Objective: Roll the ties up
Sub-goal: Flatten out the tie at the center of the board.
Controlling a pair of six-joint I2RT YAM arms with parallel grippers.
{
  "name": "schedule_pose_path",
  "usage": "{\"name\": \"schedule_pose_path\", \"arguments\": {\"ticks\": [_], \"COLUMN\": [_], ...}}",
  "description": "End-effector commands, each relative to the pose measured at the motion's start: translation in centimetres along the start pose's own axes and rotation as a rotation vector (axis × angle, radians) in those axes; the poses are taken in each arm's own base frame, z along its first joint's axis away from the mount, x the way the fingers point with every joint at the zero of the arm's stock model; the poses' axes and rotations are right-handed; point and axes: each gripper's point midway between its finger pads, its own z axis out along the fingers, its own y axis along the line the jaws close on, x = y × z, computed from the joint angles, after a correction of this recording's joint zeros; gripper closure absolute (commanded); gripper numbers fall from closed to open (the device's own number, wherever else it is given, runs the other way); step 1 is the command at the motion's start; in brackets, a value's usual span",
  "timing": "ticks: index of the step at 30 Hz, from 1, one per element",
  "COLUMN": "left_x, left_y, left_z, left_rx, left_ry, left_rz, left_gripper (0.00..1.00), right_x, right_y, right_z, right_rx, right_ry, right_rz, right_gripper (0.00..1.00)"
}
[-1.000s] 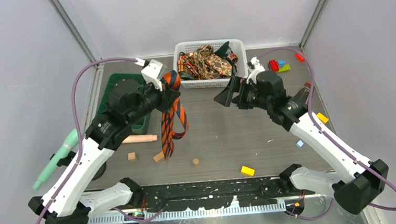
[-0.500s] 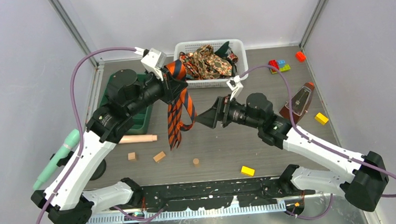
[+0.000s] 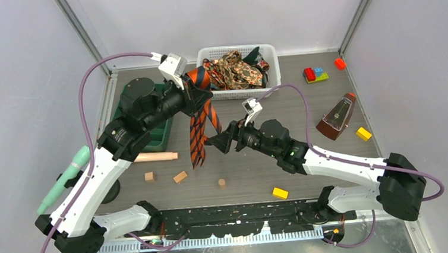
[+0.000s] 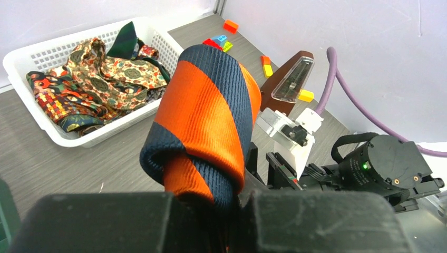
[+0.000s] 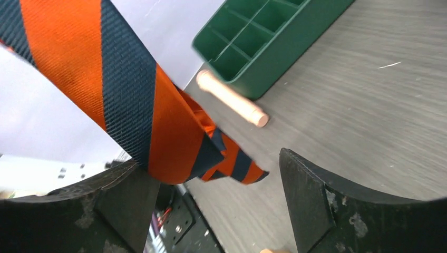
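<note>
Two claws, one tie in play. The left claw is clenched on the orange-and-dark striped tie, held aloft just in front of the white basket. In its wrist view a fold of fabric buries the spot where the fingers bite. The tails dangle toward the grey worktop. The right claw is spread wide, the hanging strip between its jaws but not gripped. More ties lie heaped in the basket, too tangled to count. A green tray, on the left arm's side of the basket, is mostly hidden under that arm. Pale walls stand all round. A second ago the right claw was up by the basket's front; it has since swung in to the tie.
</note>
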Motion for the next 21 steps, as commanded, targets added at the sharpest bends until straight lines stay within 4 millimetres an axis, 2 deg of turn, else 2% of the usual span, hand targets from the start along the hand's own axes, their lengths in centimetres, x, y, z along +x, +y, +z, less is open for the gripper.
{"name": "schedule_pose_path", "arguments": {"ticks": [1,10,15,21], "left_x": [-3.6,-3.7,-3.8,-3.0], "left_y": [-0.5,2.9,4.3,5.4], "left_z": [-0.9,-1.9,-3.0,-3.8], "left_rx": [0.0,-0.185,-0.272,-0.33], "left_ry": [-0.124,-0.22,-0.259,-0.265], "left_rz": [-0.001,-0.078,-0.105,-0.126], "left_gripper": [1.0,1.0,1.0,1.0], "right_x": [-3.8,-4.7,-4.2,-3.5], "right_y": [-0.6,-0.8,-1.7,-2.2], "right_z": [0.8,1.7,2.6,4.3], "right_rx": [0.08,0.19,0.274,0.306], "right_ry": [-0.2,-0.33,-0.347,-0.334], "right_rz": [0.005,0.059,0.055,0.048], "right_gripper": [0.16,0.29,0.39,0.45]}}
